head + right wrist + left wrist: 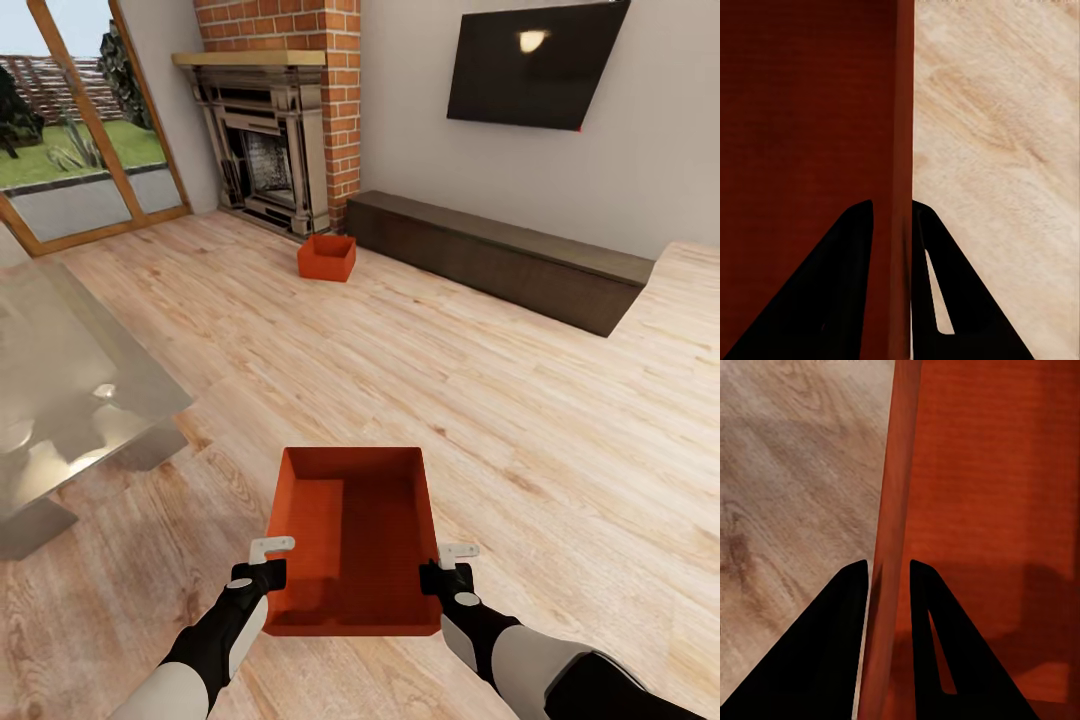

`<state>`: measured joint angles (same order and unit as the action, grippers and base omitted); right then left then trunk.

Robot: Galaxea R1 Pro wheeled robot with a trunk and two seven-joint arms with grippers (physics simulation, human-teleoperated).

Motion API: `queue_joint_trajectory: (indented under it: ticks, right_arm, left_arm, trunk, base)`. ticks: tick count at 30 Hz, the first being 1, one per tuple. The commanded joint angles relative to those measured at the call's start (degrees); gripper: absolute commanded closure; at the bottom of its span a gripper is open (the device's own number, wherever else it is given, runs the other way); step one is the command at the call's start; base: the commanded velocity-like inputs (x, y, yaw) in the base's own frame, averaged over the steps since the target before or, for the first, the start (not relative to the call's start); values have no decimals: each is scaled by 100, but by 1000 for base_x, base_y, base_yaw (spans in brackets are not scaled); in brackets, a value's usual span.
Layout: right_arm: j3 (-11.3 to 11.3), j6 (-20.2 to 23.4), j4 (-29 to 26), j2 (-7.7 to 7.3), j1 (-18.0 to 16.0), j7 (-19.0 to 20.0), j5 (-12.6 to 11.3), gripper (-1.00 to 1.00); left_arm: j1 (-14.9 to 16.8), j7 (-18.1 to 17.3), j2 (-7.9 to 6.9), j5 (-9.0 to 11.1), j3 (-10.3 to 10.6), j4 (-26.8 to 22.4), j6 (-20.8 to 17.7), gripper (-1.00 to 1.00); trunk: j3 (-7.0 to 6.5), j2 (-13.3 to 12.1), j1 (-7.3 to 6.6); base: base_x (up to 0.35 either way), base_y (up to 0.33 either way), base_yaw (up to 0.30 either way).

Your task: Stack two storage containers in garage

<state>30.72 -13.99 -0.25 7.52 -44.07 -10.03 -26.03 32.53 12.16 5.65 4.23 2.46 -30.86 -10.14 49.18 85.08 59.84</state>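
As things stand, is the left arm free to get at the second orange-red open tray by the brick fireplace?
Probably not. The left gripper is clamped on the side wall of the near orange-red tray, and the other tray sits far across the wood-plank floor by the fireplace.

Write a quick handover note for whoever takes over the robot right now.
Left gripper: shut on the left wall of the near container.
Right gripper: shut on its right wall.
The second container sits on the wood floor by the fireplace.
Done: first container gripped, in the living room.
Left: carry it to the garage, set it down, fetch the other, stack it on top.
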Motion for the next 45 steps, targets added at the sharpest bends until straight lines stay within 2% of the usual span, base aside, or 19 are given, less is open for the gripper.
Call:
queue_joint_trajectory:
  ticks: [1, 45]
  right_arm:
    - [-136, -43, 8, -3, -5, -34, -113, 100]
    - [-136, -43, 8, -1, -5, -34, -122, 100]
  left_arm:
    - [-1, 90, -2, -63, -25, -9, -50, 100]
    - [-1, 94, -2, -54, -26, -22, -41, 100]
  trunk:
    - [-15, -40, -23]
    - [-805, -1804, -989]
  base:
    - [0, 0, 0]
    - [0, 0, 0]
